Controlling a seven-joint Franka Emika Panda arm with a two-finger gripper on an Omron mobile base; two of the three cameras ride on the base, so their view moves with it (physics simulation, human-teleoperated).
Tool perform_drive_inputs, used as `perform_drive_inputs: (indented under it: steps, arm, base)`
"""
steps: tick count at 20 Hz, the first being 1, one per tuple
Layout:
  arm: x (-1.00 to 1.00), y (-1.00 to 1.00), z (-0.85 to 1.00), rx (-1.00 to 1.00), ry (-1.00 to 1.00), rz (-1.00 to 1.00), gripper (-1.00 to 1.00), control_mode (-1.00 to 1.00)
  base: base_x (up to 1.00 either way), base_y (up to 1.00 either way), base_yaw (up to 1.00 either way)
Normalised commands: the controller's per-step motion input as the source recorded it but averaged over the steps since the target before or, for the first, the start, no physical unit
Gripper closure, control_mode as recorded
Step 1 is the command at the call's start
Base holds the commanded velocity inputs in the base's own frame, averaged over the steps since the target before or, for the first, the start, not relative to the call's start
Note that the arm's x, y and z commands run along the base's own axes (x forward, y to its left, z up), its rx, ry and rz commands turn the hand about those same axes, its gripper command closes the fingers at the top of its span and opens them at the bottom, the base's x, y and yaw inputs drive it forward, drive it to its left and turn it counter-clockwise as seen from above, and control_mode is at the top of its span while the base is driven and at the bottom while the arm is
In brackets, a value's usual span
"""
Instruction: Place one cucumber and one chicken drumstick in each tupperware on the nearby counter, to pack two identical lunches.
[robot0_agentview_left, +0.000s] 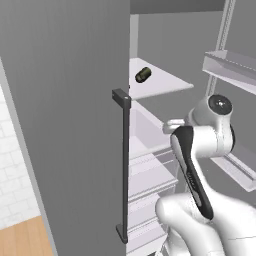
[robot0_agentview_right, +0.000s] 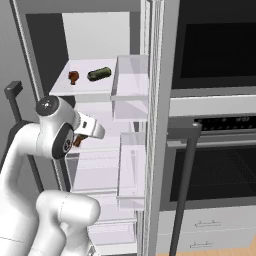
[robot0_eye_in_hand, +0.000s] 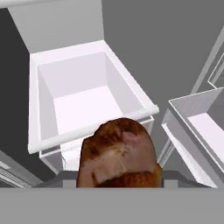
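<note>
- The arm reaches into an open fridge, its hand ahead of the middle shelves.
- In the hand view a browned chicken drumstick sits right at the gripper, covering where the fingertips stand; the jaws are closed on it at a middling width.
- In the right base view a small brown part of this drumstick shows just under the white hand.
- Beyond the held drumstick, the hand view looks down into an open white fridge drawer, with a door bin to its right.
- On the upper shelf lies a dark green cucumber, and a second chicken drumstick lies just left of it, the two apart.
- The left base view shows the same cucumber on that shelf, past the edge of the grey fridge door with its dark vertical handle.
- To the right of the fridge stands a wall oven.
- A patch of the light-brown wooden floor shows at the lower left of the left base view, below white tiles.
</note>
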Motion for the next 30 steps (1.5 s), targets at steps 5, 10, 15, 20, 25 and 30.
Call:
perform_drive_inputs:
  steps: [5,10,15,20,25,30]
  arm:
    - [-0.60,0.00,-0.26,0.00,0.00,0.00,1.00,1.00]
    - [0.00,0.00,0.00,0.00,0.00,0.00,1.00,1.00]
    - [0.00,0.00,0.00,0.00,0.00,0.00,1.00,1.00]
    - [0.00,0.00,0.00,0.00,0.00,0.00,1.00,1.00]
    - [0.00,0.00,0.00,0.00,0.00,0.00,1.00,1.00]
    - [0.00,0.00,0.00,0.00,0.00,0.00,1.00,1.00]
  base:
    - [-0.40,-0.01,0.00]
    - [-1.00,-0.46,-0.13]
    - [-0.82,-0.75,-0.34]
    - [-0.16,-0.93,-0.42]
    - [0.55,-1.00,-0.33]
    - [1.00,-0.99,-0.18]
